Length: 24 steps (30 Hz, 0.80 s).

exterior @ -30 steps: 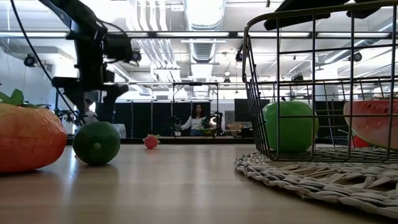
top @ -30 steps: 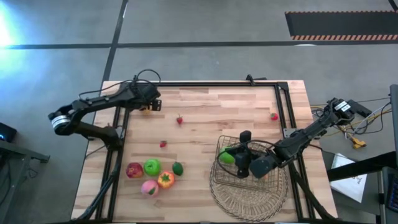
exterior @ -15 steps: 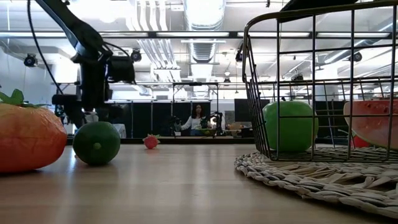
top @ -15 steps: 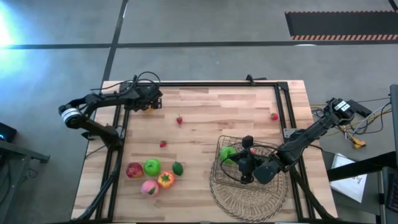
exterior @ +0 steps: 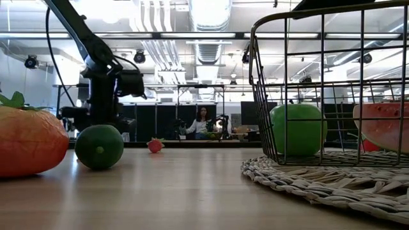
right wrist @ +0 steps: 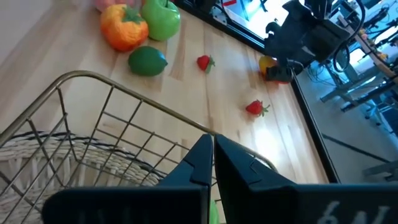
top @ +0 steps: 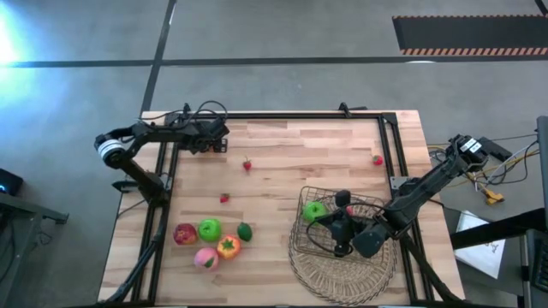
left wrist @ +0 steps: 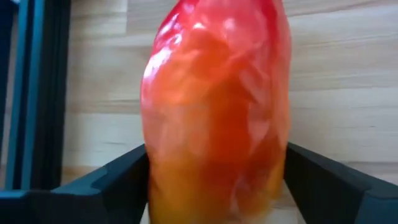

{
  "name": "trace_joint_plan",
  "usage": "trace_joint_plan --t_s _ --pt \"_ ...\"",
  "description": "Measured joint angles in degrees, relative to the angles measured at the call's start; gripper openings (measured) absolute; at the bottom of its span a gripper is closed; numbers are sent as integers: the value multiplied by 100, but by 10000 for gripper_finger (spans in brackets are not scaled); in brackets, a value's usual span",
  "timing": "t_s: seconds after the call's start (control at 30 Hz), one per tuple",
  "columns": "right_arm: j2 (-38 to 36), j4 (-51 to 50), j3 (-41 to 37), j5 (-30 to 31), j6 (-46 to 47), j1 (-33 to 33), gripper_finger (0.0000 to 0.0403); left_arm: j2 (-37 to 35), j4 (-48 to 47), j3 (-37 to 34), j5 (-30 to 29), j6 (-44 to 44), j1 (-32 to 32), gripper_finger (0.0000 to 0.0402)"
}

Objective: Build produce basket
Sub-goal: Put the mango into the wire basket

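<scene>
Basket (top: pixel 338 224) holds green apple (top: pixel 314 210), watermelon slice (exterior: pixel 383 124).

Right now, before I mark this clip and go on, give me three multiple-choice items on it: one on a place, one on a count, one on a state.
1. Where is the right end effector?
A. over the wire basket
B. at the table's far left corner
C. off the table

2. How many pieces of produce lie clustered near the table's front left?
A. two
B. five
C. eight

3. What is the left end effector doing?
A. hanging open and empty
B. gripping a long reddish piece
C. gripping a green apple

Key: 1 A, the high view shows it above the basket. 2 B, five lie together there. 3 B, the left wrist view shows the piece between its fingers.
</scene>
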Motion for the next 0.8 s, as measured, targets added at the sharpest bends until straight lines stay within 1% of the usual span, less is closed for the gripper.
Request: trace_joint_plan --t_s 0.17,0.23,0.3,0.4,0.5,0.6,0.7,0.8 --pt "-2 -223 -1 10 245 27 9 -34 218 11 -45 435 -7 252" --pt "-23 -403 -1 4 451 40 9 -76 325 31 -52 643 -24 236" --pt "-83 -720 -1 3 797 64 9 -145 437 42 -7 872 -115 232" --pt "-259 -1432 -1 0 1581 110 9 -322 627 68 189 1198 -375 234" --pt "-488 -2137 -3 0 2320 128 9 -593 1020 98 585 1557 -745 246" --pt "-759 -2456 -4 3 2669 121 9 -920 1831 84 1093 1890 -1197 249" --pt "-1041 -2302 -3 175 2546 92 9 -1199 2872 70 1537 2351 -1739 251" --pt "-1286 -2115 -3 363 2434 -28 9 -1305 4008 83 1832 3047 -2363 251"
